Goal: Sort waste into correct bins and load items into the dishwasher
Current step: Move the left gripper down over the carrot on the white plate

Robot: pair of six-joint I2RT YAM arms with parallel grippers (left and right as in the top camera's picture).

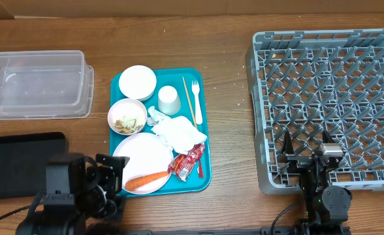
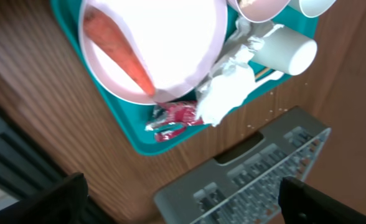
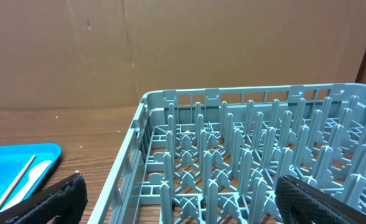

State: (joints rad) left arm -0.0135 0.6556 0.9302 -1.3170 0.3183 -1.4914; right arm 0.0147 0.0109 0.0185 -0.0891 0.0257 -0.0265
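Wood tbl (image 1: 231, 98), grey plastic rack (image 1: 258, 117), shiny wrapper (image 1: 187, 162).

This is a robot test bench set up like a canteen clearing station. A teal tray (image 1: 193, 185) sits mid-table on a wood table (image 1: 231, 39). It carries a used plate (image 1: 143, 153), a carrot (image 1: 146, 179), crumpled napkins (image 1: 179, 134) and a wrapper (image 1: 189, 162). Nearer than the tray, 2 machines are fixed at the edge: a left arm (image 1: 68, 196) and a right arm (image 1: 319, 189). Right of the tray stands a grey catering-type rack (image 1: 329, 98). Left of it are a clear tub (image 1: 38, 85) and a black tray (image 1: 22, 163). Beyond the tray, a plain brown board (image 3: 170, 50) backs the table.
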